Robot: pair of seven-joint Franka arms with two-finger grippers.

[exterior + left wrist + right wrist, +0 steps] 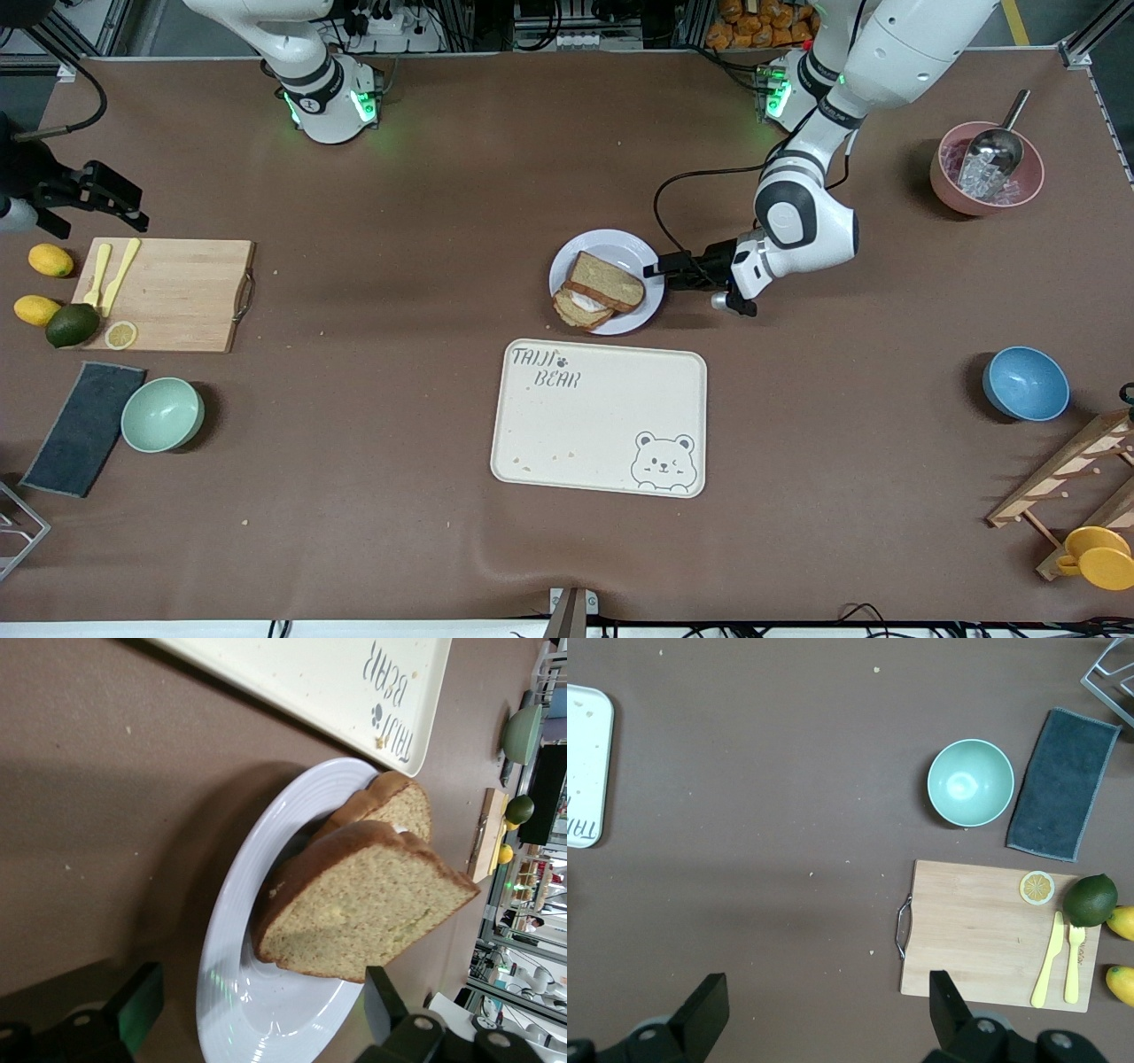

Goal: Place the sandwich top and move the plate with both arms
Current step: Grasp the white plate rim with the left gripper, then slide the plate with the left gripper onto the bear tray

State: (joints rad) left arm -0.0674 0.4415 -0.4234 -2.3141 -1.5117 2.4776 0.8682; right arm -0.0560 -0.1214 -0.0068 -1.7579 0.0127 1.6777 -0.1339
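Our left gripper point(657, 268) sits low at the plate's point(635, 252) rim on the left arm's side, jaws released and spread to either side of the rim without clasping it. The sandwich top point(606, 281) already lies tilted on the lower slice point(580, 309) in the plate, so we judge the placing done and the plate move in hand. Next we would pinch the rim, and the second arm must come to its free edge. Our right gripper point(89, 199) waits over the desk point(425, 221) by the cutting board point(173, 294), jaws released. The bear-print tray point(598, 416) lies nearer the front camera than the plate; the brown desk carries crumbs.
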